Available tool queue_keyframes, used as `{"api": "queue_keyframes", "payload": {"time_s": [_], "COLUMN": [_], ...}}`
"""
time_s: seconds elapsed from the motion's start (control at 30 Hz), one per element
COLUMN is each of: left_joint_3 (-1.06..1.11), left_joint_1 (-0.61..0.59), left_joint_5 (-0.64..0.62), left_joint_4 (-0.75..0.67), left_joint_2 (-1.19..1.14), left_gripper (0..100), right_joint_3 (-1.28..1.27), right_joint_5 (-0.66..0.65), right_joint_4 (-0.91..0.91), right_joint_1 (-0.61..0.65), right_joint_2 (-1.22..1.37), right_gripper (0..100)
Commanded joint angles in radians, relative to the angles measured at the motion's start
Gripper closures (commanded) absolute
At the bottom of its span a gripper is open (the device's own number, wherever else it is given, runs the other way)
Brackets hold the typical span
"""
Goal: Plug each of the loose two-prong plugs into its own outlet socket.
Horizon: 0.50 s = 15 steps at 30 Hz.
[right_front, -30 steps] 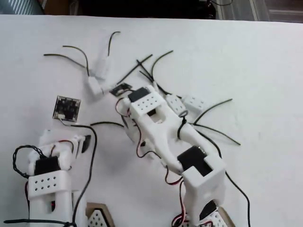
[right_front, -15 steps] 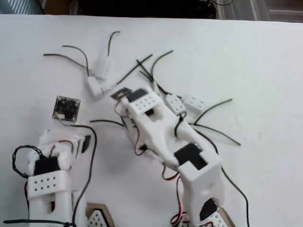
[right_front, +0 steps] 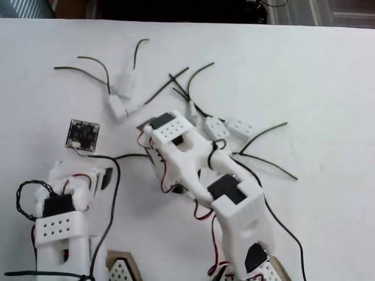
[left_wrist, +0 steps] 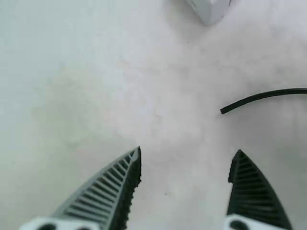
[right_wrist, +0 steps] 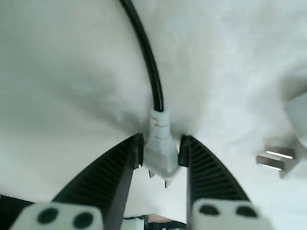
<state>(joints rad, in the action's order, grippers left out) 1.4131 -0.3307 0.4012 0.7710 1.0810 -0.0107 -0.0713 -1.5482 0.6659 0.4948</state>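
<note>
My right gripper (right_wrist: 161, 139) is shut on a small white two-prong plug (right_wrist: 160, 151) whose black cord (right_wrist: 144, 57) runs away from the fingers. A second white plug (right_wrist: 283, 158) lies close beside it, prongs bare. In the high view the right gripper (right_front: 143, 116) sits just right of the white plugs (right_front: 119, 107) at the table's middle left. Two white outlet blocks (right_front: 215, 127) (right_front: 240, 126) lie to the right of that arm's wrist. My left gripper (left_wrist: 187, 155) hangs open over bare table at the front left (right_front: 88, 171), holding nothing.
A small dark circuit board (right_front: 82, 134) lies left of centre. Another white plug (right_front: 127, 84) with curled black cords sits farther back. Loose black cords (right_front: 266, 161) trail right of the outlets. A black cord end (left_wrist: 259, 98) lies ahead of the left gripper.
The right arm has swung to the left, bringing its wrist and gripper closer to the white plugs. The left arm has not moved.
</note>
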Motion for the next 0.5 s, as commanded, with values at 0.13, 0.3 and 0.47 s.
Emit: {"api": "queue_keyframes", "payload": {"time_s": [0.13,0.3,0.47], "left_joint_3": [-0.002,0.000,0.000], "left_joint_1": [-0.013,-0.013,-0.013], "left_joint_5": [0.012,0.012,0.012], "left_joint_4": [-0.020,-0.020,-0.021], "left_joint_2": [0.018,0.018,0.018], "left_gripper": [71,71,71], "right_joint_3": [0.023,0.029,-0.046], "right_joint_5": [0.008,0.009,0.009], "right_joint_4": [-0.016,-0.022,0.044], "right_joint_1": [0.012,0.012,0.012], "right_joint_2": [-0.018,-0.104,-0.222], "right_gripper": [98.2,98.1,98.1]}}
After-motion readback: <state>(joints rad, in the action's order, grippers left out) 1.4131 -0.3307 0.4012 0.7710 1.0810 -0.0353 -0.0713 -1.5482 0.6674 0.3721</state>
